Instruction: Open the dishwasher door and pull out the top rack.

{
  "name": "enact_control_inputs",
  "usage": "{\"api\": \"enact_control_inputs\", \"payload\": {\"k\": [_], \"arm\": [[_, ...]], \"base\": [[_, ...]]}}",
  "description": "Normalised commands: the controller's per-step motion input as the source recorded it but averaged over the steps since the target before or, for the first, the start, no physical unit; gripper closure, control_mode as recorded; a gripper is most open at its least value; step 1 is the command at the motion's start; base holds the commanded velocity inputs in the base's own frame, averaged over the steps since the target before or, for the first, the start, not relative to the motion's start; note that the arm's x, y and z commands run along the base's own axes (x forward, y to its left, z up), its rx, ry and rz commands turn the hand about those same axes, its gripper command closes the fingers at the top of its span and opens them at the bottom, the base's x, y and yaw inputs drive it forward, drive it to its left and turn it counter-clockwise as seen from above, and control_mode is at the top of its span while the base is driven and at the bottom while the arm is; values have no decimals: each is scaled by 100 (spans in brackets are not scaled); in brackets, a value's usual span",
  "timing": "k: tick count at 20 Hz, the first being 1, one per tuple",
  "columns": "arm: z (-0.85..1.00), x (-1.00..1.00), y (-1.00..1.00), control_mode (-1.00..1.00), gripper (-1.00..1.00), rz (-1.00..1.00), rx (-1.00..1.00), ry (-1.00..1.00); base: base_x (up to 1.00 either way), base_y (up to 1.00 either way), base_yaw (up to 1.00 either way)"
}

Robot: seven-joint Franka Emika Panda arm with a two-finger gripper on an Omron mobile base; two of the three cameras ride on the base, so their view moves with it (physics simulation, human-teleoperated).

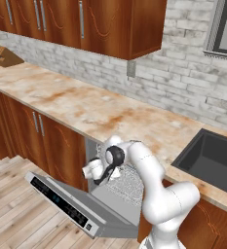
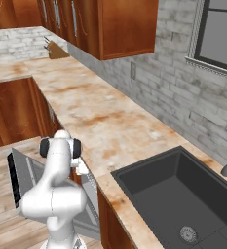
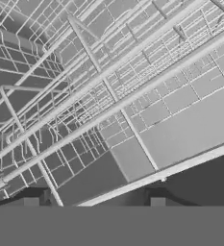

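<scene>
Already the wide flat grey metallic dishwasher door [image 1: 81,206] with its dark control strip lies folded down under the mottled stone bench [image 1: 85,104], so I judge the rack pull is in hand: the pincer [image 1: 89,171] must hook the shallow grey-silver wire-grid top rack [image 3: 108,105] and draw it outward. Base views show the arm reaching into the opening; the hand view shows the rack's wires close ahead, the pincer's finger tips [image 3: 157,202] barely visible, so I cannot tell its spread.

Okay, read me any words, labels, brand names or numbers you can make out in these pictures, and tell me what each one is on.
No text can be read.
Dishwasher door: small light marks on its dark control strip, too small and blurred to read.
Top rack, counter, cabinets: nothing written.
</scene>
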Motion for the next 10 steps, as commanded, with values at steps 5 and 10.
{"api": "enact_control_inputs", "payload": {"k": [5, 10], "arm": [[-29, 33, -5, -100, -100, 0, 1, -27], [-15, 37, -38, -100, -100, 0, 15, -23]], "base": [[0, 0, 0], [0, 0, 0]]}}
